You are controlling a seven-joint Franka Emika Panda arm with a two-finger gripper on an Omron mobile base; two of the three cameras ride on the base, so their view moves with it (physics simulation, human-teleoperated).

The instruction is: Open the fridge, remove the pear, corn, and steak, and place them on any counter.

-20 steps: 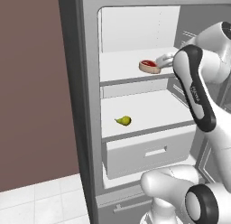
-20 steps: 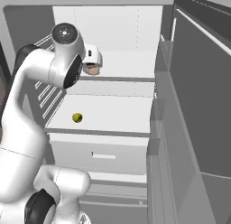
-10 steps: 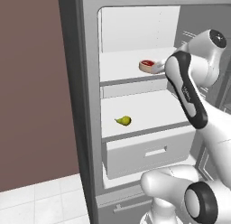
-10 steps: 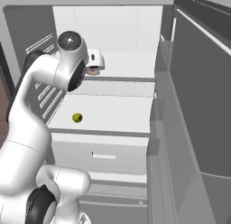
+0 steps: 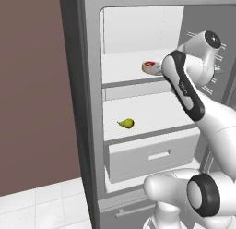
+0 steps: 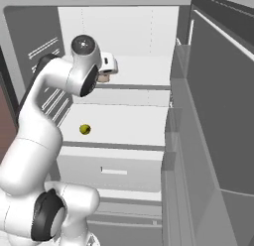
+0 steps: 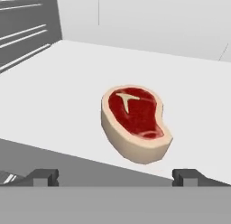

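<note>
The fridge (image 5: 87, 108) stands open, its white shelves lit; beside it, at nine o'clock in the left base view, a brown wall (image 5: 32, 94) over pale floor tiles (image 5: 41, 205); the steak (image 7: 135, 121) lies on the upper shelf, its red face plain in the hand view, with the gripper (image 7: 115, 175) short of it at six o'clock, fingers wide apart and empty; the pear (image 5: 126, 123) sits alone on the lower shelf above the drawer (image 5: 152, 154), the arm partly hiding the steak from both base views.

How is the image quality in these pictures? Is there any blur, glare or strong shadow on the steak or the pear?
Hand view: the steak is sharp and evenly lit, no glare, almost no shadow on the shelf. Left base view: the pear is small but clear, with flat light. Right base view: the pear is a coarse yellow-green blob; the arm hides most of the steak.
</note>
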